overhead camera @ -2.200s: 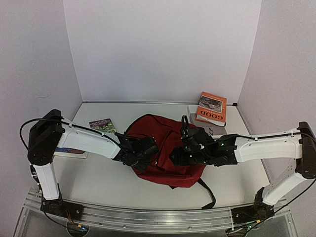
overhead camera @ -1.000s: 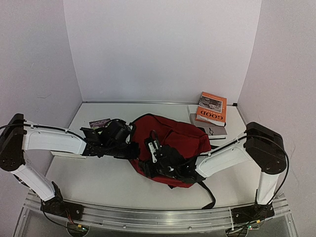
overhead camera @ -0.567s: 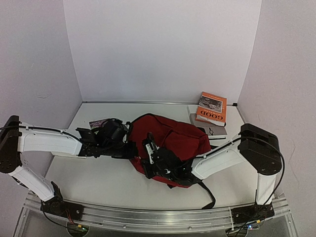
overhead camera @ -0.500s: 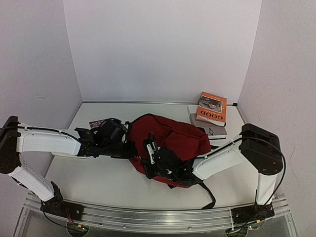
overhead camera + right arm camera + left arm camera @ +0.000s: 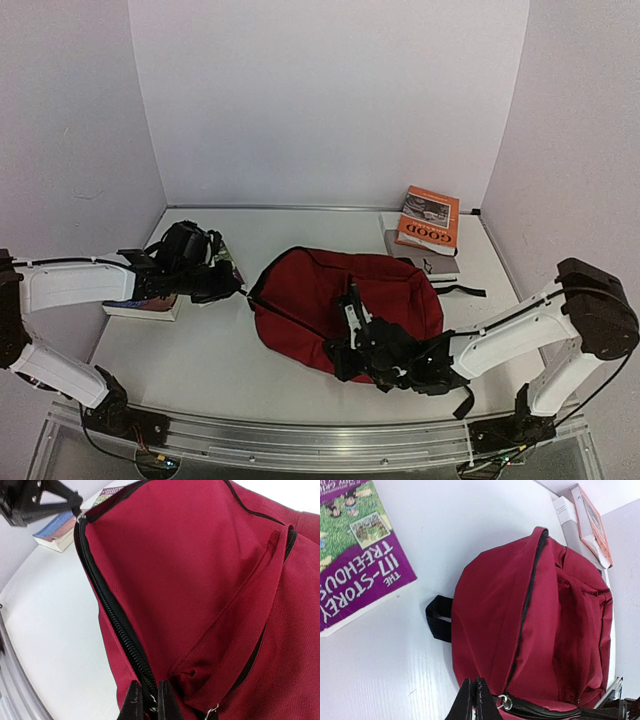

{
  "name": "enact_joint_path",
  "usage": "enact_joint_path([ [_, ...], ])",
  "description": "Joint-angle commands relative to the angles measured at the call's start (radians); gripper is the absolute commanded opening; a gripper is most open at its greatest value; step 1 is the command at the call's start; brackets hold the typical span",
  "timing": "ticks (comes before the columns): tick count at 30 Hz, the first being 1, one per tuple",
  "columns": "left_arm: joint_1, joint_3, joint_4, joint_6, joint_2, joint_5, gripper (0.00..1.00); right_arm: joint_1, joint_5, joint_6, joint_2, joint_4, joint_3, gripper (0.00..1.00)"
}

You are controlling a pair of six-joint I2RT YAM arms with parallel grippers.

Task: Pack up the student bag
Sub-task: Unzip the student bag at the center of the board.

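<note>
The student bag (image 5: 330,295) lies in the middle of the table, dark red, with a black zipper (image 5: 112,615) running along its near-left edge. My left gripper (image 5: 241,292) is at the bag's left corner, shut on the zipper's end, where a silver pull ring (image 5: 504,701) sits against its tips (image 5: 472,702). My right gripper (image 5: 342,352) is at the bag's near edge, shut on the zipper track (image 5: 147,702). The zipper is stretched taut between the two grippers. In the right wrist view the left gripper (image 5: 77,511) shows at the top left.
An orange book (image 5: 428,220) lies on a grey one (image 5: 430,265) at the back right. A purple and green book (image 5: 355,575) lies left of the bag. Another book (image 5: 140,306) sits under the left arm. A black strap (image 5: 462,402) trails at the near right.
The right gripper has shut on the zipper edge and pulled toward the near right. The left gripper drew back to the left, stretching the zipper, and the bag stayed in the middle of the table.
</note>
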Motion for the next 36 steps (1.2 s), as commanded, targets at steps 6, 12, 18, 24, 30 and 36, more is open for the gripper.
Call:
enact_joint_path([
  [6, 0.178, -0.066, 0.104, -0.035, 0.006, 0.114, 0.00, -0.001, 0.088, 0.143, -0.289, -0.129, -0.160, 0.00],
  [12, 0.178, -0.129, 0.261, -0.013, -0.017, 0.292, 0.00, -0.001, 0.054, 0.098, -0.325, -0.184, -0.105, 0.19],
  [18, 0.175, -0.180, 0.298, 0.022, -0.045, 0.464, 0.21, -0.001, 0.033, 0.043, -0.305, -0.228, -0.001, 0.61],
  [24, 0.175, -0.276, 0.318, 0.018, -0.112, 0.540, 0.62, 0.000, -0.013, -0.003, -0.265, -0.233, 0.069, 0.83],
  [30, 0.134, -0.344, 0.325, -0.005, -0.151, 0.621, 0.74, -0.001, -0.037, -0.032, -0.170, -0.235, 0.140, 0.86],
  [36, 0.088, -0.380, 0.316, -0.030, -0.182, 0.598, 0.68, -0.001, -0.043, -0.035, -0.100, -0.233, 0.190, 0.86],
])
